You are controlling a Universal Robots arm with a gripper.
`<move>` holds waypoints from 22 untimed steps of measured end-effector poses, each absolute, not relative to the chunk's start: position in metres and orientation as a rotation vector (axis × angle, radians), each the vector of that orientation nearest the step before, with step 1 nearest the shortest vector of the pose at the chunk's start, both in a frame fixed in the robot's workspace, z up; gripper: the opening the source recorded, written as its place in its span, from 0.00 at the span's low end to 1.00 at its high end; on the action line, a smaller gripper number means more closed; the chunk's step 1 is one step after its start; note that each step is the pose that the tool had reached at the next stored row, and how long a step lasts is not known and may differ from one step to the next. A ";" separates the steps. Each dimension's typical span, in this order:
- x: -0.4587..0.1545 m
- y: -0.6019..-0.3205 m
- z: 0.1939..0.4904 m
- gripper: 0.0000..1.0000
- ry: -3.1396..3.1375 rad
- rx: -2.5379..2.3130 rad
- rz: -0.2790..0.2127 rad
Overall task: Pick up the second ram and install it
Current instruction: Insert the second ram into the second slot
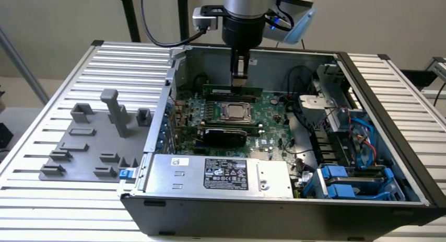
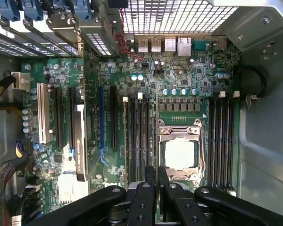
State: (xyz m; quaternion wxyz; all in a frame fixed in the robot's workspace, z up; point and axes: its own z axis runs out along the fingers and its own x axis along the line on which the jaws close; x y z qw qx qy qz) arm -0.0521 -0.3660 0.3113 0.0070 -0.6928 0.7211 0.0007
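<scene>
The second ram [image 1: 219,89] is a thin green stick standing on edge just behind the silver processor socket [image 1: 237,112], inside the open computer case. My gripper [image 1: 239,81] comes straight down from above, and its fingertips meet the stick's top edge near its middle. I cannot tell whether the stick is seated in a slot. In the wrist view my gripper [image 2: 156,172] has its two black fingers drawn close together. It hangs over the motherboard between the dark memory slots [image 2: 140,136] and the socket [image 2: 179,153]. The stick shows there as a thin line between the fingers and beyond them.
A grey holder plate with upright blocks [image 1: 97,142] lies on the table at the exterior view's left. A black-topped card [image 1: 223,133] sits in front of the socket. The power supply [image 1: 219,173], blue drive bays [image 1: 352,182] and cables crowd the case. More slots [image 2: 224,136] flank the socket.
</scene>
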 end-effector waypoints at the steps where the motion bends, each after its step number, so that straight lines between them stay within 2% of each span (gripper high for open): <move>1: -0.052 -0.367 0.309 0.13 2.255 -2.167 0.002; 22: -0.050 -0.373 0.271 0.13 2.255 -2.166 0.003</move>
